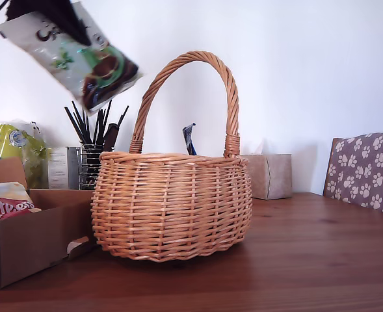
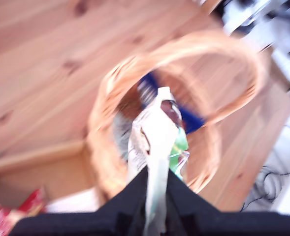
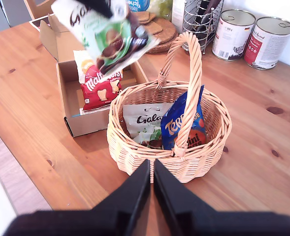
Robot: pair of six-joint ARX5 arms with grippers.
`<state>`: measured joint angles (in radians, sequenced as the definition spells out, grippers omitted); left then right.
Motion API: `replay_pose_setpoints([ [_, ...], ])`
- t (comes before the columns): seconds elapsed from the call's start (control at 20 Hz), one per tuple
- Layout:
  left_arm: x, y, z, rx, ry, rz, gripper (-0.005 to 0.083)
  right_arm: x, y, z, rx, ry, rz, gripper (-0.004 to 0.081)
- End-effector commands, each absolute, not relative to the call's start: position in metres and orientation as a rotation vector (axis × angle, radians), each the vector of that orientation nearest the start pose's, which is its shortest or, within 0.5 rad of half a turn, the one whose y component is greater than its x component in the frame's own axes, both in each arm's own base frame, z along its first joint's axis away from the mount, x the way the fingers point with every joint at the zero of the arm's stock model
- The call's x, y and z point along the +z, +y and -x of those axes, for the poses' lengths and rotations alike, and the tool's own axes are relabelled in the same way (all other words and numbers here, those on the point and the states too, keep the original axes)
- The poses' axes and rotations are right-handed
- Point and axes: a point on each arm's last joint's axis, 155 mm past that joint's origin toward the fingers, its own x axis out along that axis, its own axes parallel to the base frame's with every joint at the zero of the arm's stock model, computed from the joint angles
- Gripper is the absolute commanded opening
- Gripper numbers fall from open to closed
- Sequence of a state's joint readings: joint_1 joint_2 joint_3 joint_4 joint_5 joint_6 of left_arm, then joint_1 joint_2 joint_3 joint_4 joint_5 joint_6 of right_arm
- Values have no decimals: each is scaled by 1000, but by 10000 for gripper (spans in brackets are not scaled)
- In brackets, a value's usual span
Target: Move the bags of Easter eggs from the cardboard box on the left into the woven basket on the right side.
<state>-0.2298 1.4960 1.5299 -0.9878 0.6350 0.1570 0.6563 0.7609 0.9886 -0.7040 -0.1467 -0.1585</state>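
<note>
Carrying a white bag of Easter eggs (image 1: pixel 71 55) toward the woven basket (image 1: pixel 171 205), pinched by its top edge in my first gripper (image 2: pixel 156 196).

Hanging tilted in the air at the exterior view's upper left, above the cardboard box (image 1: pixel 32 240) and beside the basket's handle (image 1: pixel 184 97), the packet looks light, crinkly and slippery, its lumpy contents sagging away from the clamp (the flat seam is the sensible hold, I judge). A second white bag (image 3: pixel 144 125) and a blue bag (image 3: pixel 186 123) lie in the basket; a red bag (image 3: pixel 100 88) remains in the box. My second gripper (image 3: pixel 151 184) hovers with its jaws closed on nothing.
</note>
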Motion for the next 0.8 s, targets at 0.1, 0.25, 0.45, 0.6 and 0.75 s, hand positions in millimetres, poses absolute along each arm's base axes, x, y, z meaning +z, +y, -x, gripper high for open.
replay_pose_setpoints([
  [0.1,247,-215,-336,-905,931,99,-19,288,189,-201,825,399,268,5],
  [0.25,245,-232,-336,-929,936,109,-20,288,189,-201,825,399,268,5],
  [0.45,235,-251,-340,-946,943,103,-20,288,189,-201,825,399,268,5],
  [0.6,209,-253,-353,-857,986,59,-19,288,189,-201,825,400,268,5],
  [0.75,190,-251,-367,-777,1003,23,-19,288,189,-201,825,400,268,5],
])
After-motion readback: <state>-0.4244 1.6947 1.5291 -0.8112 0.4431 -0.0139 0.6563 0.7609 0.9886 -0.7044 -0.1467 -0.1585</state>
